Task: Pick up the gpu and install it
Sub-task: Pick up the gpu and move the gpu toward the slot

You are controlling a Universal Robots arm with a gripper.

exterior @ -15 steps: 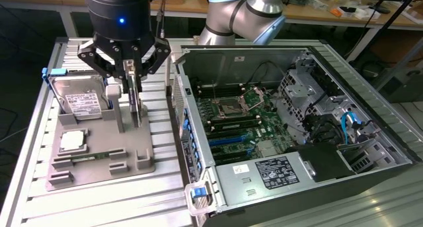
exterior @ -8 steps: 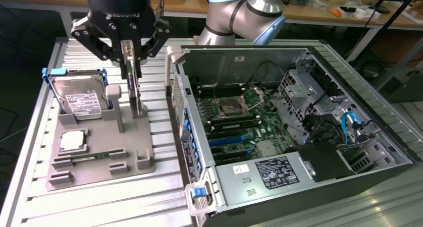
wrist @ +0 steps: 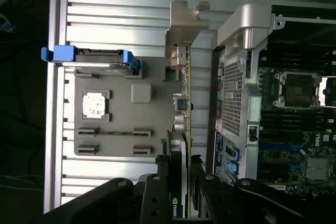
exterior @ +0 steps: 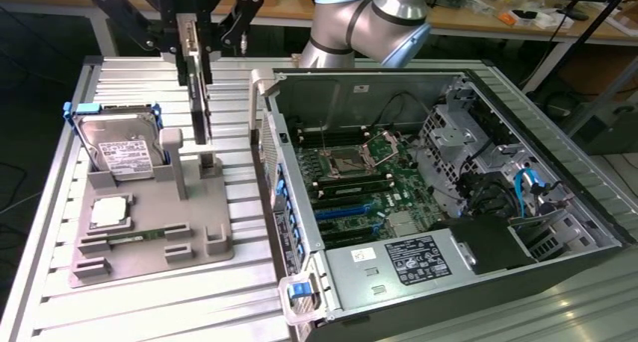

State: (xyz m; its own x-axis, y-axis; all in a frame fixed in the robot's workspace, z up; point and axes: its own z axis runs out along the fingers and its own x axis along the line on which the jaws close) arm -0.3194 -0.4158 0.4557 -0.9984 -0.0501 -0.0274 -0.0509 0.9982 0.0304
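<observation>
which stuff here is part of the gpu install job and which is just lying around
In the job: gpu, held upright in the hand; open computer case.
Lying about: hard drive; processor chip; memory stick; grey holder plate.

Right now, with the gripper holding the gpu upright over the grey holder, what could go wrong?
1. The gripper clamps the gpu near the middle of its length only, so the long card may swing or slip.
2. Its lower edge hangs well above the posts of the grey holder but might catch there if lowered.
3. The wall of the open computer case stands close beside the card, which could strike it when carried across.
</observation>
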